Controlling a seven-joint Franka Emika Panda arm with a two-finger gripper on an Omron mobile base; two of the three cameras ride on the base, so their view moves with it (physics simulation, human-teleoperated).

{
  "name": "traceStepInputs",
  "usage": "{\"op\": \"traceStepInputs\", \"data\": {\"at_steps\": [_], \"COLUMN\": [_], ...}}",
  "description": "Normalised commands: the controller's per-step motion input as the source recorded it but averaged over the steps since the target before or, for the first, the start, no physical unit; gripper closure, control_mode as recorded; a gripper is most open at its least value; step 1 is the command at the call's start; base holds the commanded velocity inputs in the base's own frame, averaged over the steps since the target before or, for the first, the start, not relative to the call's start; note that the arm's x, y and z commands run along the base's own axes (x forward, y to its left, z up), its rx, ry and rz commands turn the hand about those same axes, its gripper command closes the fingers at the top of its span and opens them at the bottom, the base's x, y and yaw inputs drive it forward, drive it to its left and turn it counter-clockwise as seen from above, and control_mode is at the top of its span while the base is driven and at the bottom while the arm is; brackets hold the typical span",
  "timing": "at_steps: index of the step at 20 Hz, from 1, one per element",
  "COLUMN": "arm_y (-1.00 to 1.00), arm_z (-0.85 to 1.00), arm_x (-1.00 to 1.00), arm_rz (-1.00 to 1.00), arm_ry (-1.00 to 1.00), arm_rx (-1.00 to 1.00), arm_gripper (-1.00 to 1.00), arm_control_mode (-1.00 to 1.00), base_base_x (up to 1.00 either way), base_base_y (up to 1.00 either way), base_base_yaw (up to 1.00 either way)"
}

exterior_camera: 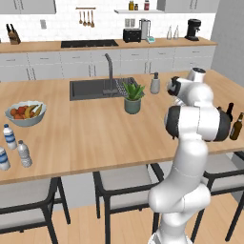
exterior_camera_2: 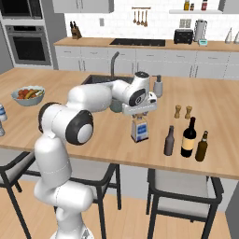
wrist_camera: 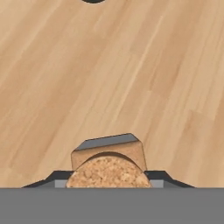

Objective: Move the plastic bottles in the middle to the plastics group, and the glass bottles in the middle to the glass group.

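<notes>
My gripper (exterior_camera_2: 140, 115) reaches straight down mid-counter, its fingers shut against the cork top of a squat bottle with a blue label (exterior_camera_2: 140, 131). In the hand view the cork (wrist_camera: 108, 173) fills the gap between my fingertips. The small nearly black glass bottle (exterior_camera_2: 169, 141) stands beside the tall wine bottle (exterior_camera_2: 189, 137) and the brown bottle (exterior_camera_2: 202, 146). At the far left the greyish unlabelled water bottle (exterior_camera: 24, 153) stands next to two blue-labelled water bottles (exterior_camera: 9, 136) (exterior_camera: 3, 158).
Two wooden shakers (exterior_camera_2: 183, 111) stand behind the glass bottles. A potted plant (exterior_camera: 133, 97), a soap dispenser (exterior_camera: 155, 84) and the sink (exterior_camera: 93, 88) lie farther back. A fruit bowl (exterior_camera: 26, 113) sits at the left. Stools line the counter's near edge.
</notes>
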Motion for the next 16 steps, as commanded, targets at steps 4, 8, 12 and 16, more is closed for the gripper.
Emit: {"op": "traceStepInputs", "data": {"at_steps": [4,8,12,16], "arm_y": [-0.37,-0.35,-0.16,-0.25], "arm_z": [-0.03,-0.07,-0.12,-0.12], "arm_x": [-0.01,0.17,0.15,0.18], "arm_rz": [0.38,0.06,0.00,0.03], "arm_ry": [0.00,0.10,0.15,0.12], "arm_rx": [0.00,-0.03,-0.07,-0.03], "arm_gripper": [1.00,1.00,1.00,1.00], "arm_control_mode": [-1.00,-1.00,-1.00,-1.00], "base_base_x": [0.00,0.00,0.00,0.00], "base_base_y": [0.00,0.00,0.00,0.00], "base_base_yaw": [0.00,0.00,0.00,0.00]}}
